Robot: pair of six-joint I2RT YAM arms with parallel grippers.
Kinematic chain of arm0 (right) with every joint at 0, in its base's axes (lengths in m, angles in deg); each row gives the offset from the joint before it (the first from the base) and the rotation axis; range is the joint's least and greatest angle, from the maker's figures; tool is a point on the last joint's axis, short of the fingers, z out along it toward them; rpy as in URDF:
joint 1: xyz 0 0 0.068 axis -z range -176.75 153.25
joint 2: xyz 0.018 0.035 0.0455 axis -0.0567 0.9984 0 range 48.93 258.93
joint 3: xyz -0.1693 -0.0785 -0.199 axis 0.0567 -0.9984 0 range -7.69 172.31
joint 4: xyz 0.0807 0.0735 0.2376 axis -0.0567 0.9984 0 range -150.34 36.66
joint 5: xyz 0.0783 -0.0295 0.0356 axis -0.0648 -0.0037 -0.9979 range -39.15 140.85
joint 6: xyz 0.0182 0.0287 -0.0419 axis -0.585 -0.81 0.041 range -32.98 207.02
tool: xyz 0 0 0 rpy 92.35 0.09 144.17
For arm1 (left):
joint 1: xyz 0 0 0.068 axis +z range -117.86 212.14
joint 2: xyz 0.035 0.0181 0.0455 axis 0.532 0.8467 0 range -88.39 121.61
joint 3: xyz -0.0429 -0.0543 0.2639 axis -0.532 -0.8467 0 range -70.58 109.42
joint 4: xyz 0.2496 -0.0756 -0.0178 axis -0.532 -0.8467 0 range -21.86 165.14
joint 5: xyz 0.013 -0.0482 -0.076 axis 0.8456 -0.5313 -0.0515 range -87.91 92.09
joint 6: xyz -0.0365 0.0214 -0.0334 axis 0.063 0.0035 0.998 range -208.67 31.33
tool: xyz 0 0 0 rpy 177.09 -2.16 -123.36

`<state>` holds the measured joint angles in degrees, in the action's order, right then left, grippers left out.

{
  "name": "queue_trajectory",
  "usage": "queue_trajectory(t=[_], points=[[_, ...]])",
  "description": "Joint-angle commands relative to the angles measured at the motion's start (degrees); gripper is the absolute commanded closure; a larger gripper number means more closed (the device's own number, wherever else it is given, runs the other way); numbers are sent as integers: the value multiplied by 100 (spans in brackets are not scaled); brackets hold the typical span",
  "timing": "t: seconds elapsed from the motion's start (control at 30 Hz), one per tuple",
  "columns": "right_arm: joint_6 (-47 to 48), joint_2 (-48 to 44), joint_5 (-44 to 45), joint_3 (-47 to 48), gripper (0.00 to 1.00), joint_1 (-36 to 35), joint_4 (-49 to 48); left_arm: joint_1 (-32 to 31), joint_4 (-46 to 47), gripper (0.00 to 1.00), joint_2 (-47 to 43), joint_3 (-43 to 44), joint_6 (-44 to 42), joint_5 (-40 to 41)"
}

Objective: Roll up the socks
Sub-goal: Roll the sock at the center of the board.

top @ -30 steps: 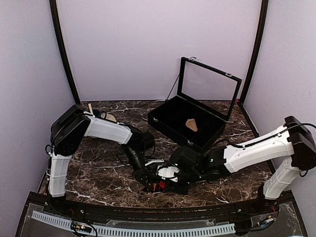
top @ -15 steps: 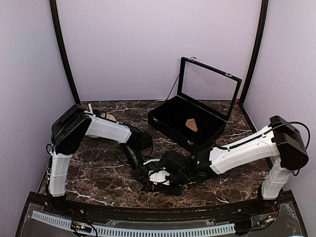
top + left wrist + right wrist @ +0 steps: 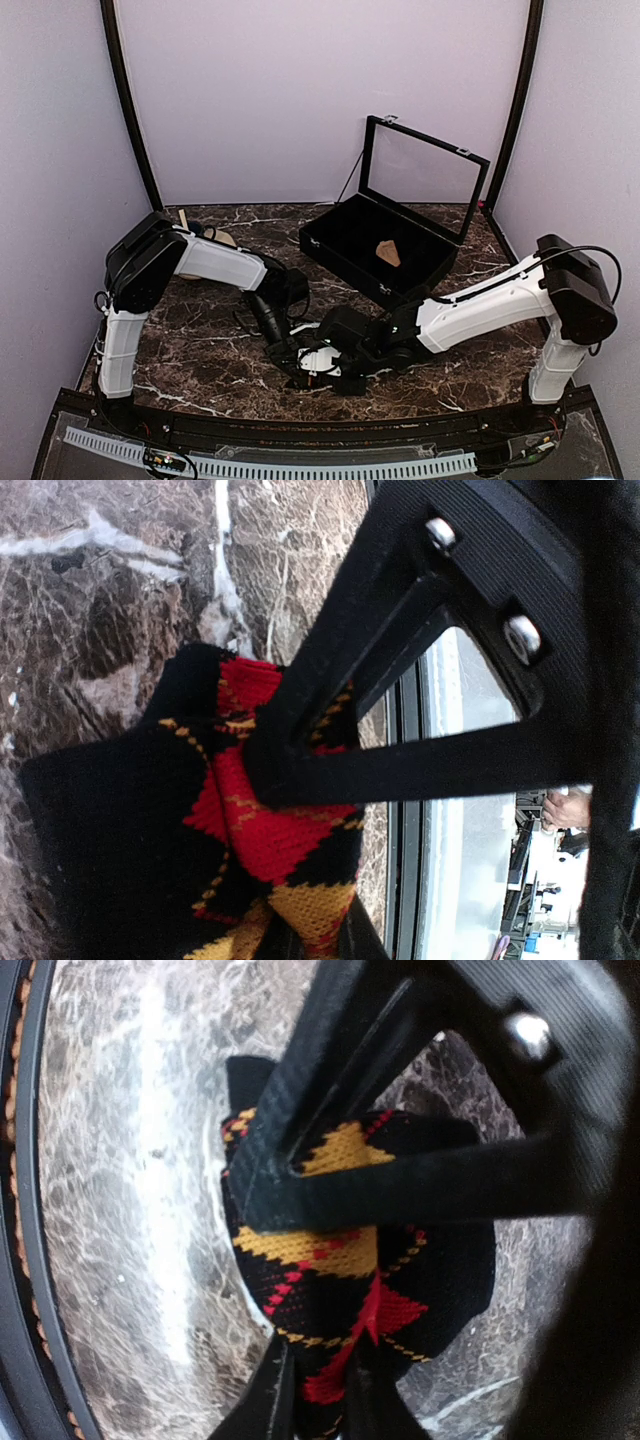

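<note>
Argyle sock (image 3: 150, 830) is lying bunched on the table (image 3: 200, 340) at 6 o'clock, by the near edge; its folds are doubling over, not yet a tight roll. Left gripper (image 3: 285, 855) is clamping it from 10 o'clock; right gripper (image 3: 300, 1300) is pinching the same bundle from 3 o'clock. Judging: rolling is under way, perhaps midway; tightening and tucking are left. Small tan item (image 3: 388, 253) is sitting in the box (image 3: 345, 270) at 1 o'clock; cannot tell whether it is the second sock.
</note>
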<state>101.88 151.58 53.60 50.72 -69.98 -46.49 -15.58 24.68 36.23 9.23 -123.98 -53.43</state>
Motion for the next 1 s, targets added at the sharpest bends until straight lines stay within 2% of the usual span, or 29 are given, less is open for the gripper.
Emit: queue_trajectory(t=[0.0,0.13,0.3,0.67,0.97], points=[[12,135,-326,104,92,132,36,0,-125,92,8,35,30,67],[-12,130,-615,67,97,223,221,9,198,78,-205,-186,265,410],[-105,126,-860,24,99,328,398,97,1166,64,-788,-776,853,556],[-486,237,-1367,116,100,560,647,235,2935,59,-1884,-1976,1857,1015],[-711,466,-2280,580,100,918,1247,232,4801,58,-3090,-3217,2577,1963]])
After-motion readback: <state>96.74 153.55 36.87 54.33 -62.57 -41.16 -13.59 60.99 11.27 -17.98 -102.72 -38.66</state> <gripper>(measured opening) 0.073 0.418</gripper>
